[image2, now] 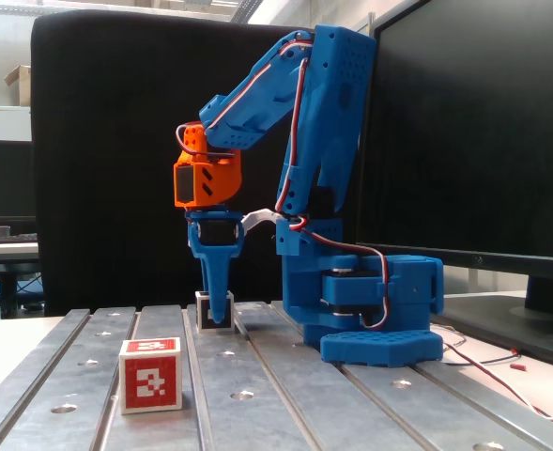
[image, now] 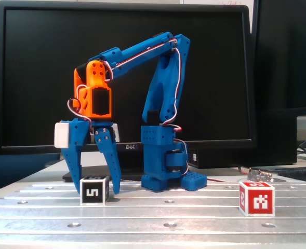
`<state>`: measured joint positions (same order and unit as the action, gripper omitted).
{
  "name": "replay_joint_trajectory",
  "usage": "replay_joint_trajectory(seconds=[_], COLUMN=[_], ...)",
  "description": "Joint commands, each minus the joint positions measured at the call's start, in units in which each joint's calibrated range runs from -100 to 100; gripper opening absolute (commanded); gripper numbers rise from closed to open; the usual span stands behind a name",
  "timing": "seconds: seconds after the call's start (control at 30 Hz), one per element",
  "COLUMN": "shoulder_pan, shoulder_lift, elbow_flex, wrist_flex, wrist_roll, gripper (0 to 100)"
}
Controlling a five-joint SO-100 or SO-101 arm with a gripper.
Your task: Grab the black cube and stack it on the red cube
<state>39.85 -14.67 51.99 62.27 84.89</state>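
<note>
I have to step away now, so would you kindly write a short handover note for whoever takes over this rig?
Gripper: open, pointing down, one finger on each side of the black cube; no squeeze visible yet.
Black cube: resting on the metal table, left of the arm's base in a fixed view.
Red cube: alone on the table at the right of that view, nothing on top.
Done: gripper placed around the black cube.
Left: close the gripper, lift, carry across, and set the black cube on the red cube.

Bare table [image: 173, 212] lies open between black cube [image: 94, 190] and red cube [image: 256, 198]; only the arm base [image: 165, 166] stands behind.
</note>
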Motion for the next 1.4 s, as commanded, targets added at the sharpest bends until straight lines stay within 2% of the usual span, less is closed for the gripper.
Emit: replay_joint_trajectory(seconds=[0.0,0.13,0.33,0.9,1.2,1.37], shoulder_pan=[0.8,1.2,1.2,0.6,-1.0,-3.6], shoulder_lift=[-0.2,-0.2,-0.3,-1.1,-0.9,-0.8], elbow_flex=[-0.1,-0.4,-0.4,-1.7,-14.3,-18.1], wrist_flex=[-0.3,-0.3,-0.2,0.5,14.0,15.2], wrist_roll=[0.6,0.9,1.0,0.5,0.4,-2.5], gripper=[24,23,17,17,17,16])
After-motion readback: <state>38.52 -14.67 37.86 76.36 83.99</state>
